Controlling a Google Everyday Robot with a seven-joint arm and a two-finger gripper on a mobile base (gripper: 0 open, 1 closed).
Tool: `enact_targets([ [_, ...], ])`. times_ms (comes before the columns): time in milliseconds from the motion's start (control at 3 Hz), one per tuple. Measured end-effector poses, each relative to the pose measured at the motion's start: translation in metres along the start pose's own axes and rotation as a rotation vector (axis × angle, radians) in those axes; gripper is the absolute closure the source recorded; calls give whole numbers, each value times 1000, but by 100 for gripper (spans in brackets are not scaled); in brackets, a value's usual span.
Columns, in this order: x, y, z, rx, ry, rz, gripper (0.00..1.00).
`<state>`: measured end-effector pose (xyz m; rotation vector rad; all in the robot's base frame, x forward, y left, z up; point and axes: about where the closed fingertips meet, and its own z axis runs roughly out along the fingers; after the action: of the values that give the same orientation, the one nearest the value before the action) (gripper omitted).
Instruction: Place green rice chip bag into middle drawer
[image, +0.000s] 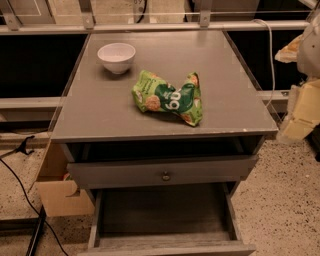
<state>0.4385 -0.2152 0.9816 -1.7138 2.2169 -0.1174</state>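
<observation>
Green rice chip bag (168, 97) lies crumpled near the centre of the cabinet top (95, 112), somewhat toward its front edge. A white bowl (116, 56) stands apart toward the back left corner. Below the drawer front (125, 175) with a round knob, the middle drawer (165, 212) stands pulled out. My gripper (301, 116) hangs beyond the top's right edge, near the front right corner. It is open.
</observation>
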Motion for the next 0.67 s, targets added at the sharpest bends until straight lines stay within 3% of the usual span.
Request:
enact_targets([
  [667, -5, 1, 2, 54, 1, 17, 0],
])
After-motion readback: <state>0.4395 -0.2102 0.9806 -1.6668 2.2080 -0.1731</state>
